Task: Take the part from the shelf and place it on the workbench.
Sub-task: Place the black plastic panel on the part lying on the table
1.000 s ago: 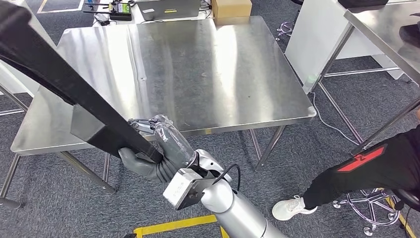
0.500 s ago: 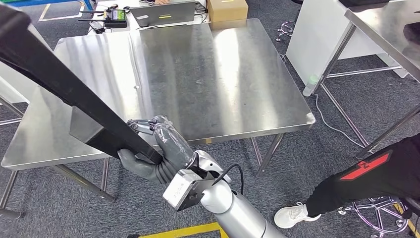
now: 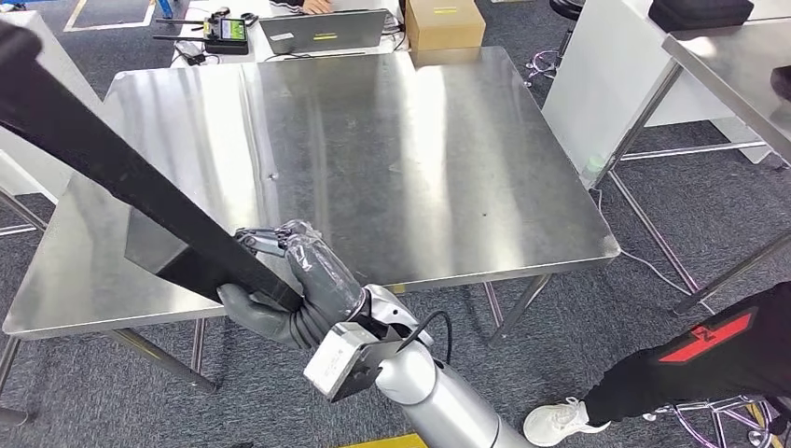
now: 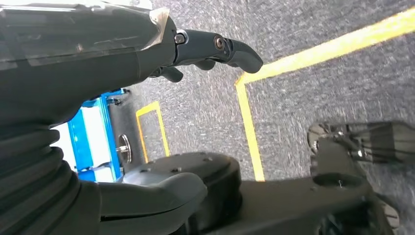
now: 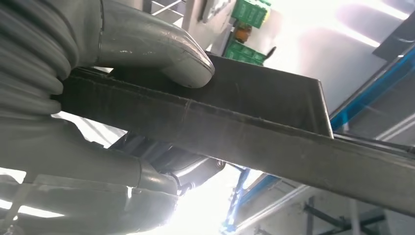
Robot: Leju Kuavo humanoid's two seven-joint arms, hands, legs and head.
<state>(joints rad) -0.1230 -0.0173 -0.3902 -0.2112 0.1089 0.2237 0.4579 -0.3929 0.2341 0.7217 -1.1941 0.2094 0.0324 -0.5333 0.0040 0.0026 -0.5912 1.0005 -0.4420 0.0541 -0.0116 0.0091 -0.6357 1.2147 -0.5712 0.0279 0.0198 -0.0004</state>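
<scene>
The part (image 3: 112,177) is a long black bar with an angled, wider lower end. It runs from the upper left of the head view down to my right hand (image 3: 298,289), which grips that lower end. Hand and part hover at the near-left edge of the steel workbench (image 3: 420,159), just above its surface. In the right wrist view the grey thumb (image 5: 161,54) presses on the part (image 5: 274,132), with the fingers wrapped beneath. My left hand (image 4: 98,73) hangs over the carpet, fingers apart, holding nothing.
A laptop (image 3: 322,30), a cardboard box (image 3: 446,19) and a black device (image 3: 227,30) lie beyond the workbench's far edge. A white cabinet (image 3: 597,84) and a second steel table (image 3: 737,65) stand to the right. A person's leg (image 3: 709,355) is at the lower right.
The whole picture has shifted, so the camera moved; the workbench now sits a little differently in view. My right hand keeps its grip on the part. The person's foot has stayed in place.
</scene>
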